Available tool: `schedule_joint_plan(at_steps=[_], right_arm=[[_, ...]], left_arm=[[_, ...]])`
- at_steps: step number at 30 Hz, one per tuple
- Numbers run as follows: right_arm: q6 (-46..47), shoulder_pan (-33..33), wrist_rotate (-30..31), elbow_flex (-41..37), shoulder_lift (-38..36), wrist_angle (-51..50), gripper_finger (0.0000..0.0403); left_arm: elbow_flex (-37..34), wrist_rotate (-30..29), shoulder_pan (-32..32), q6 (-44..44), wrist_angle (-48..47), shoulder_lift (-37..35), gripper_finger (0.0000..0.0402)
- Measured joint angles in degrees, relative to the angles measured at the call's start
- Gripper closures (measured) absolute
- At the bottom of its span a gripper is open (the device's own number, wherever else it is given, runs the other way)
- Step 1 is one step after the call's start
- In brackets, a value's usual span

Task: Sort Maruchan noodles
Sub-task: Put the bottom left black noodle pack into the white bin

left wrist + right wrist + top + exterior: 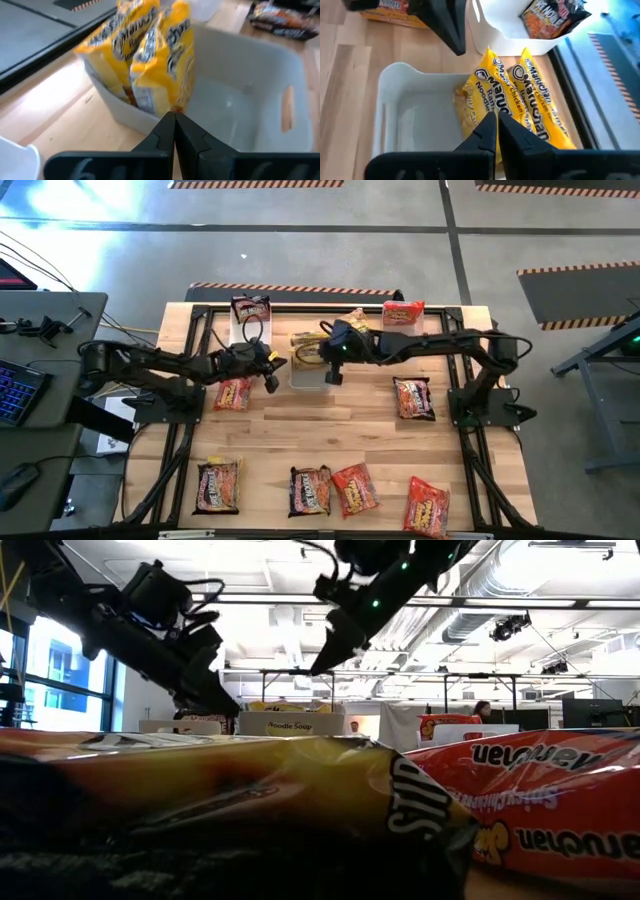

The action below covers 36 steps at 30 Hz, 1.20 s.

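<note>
Two yellow Maruchan packets [150, 55] [520, 95] stand on edge in a clear middle bin [308, 372], leaning against its far wall. My left gripper [270, 375] [175, 125] hovers shut and empty just left of that bin. My right gripper [332, 375] [497, 127] hangs shut and empty over the bin, beside the yellow packets. A dark packet [250, 308] sits in the left bin and a red one [403, 311] in the right bin. A red-orange packet [233, 393] lies flat on the table below my left gripper.
More packets lie flat on the wood: a dark one [413, 398] to the right, and along the near edge two dark ones [218, 485] [310, 490] and two red ones [355, 488] [427, 505]. Open tabletop [320, 430] lies mid-table.
</note>
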Motion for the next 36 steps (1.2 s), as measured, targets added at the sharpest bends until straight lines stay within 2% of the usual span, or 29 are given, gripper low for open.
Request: schedule_joint_plan(at_steps=[5,11,16,21,27,33,36], right_arm=[[2.57,2.04,-0.13,-6.44,-1.96,5.46,0.0403],[7.02,4.01,-0.44,-16.78,-3.85,20.91,0.0403],[8.62,5.62,0.54,-23.90,-8.33,32.80,0.0403],[9.25,6.83,0.47,-31.35,-14.38,41.34,0.0403],[9.90,7.95,0.92,-37.61,-20.93,43.56,0.0403],[10.66,7.99,1.02,-39.88,-24.45,42.82,0.0403],[10.45,7.99,0.98,-39.86,-24.54,42.50,0.0403]], left_arm=[[0.00,0.14,-1.55,0.57,-0.60,-3.09,0.0401],[0.00,2.57,-5.07,3.03,-2.31,-6.70,0.0401],[0.11,5.41,-9.23,0.47,-6.31,-10.34,0.0401],[3.37,6.04,-13.84,-1.98,-18.77,-13.28,0.0401],[10.26,6.03,-19.69,-7.39,-37.50,-13.66,0.0400],[16.75,7.33,-25.14,-19.54,-60.60,-13.47,0.0375],[18.80,12.25,-28.29,-27.32,-67.53,-13.45,0.0352]])
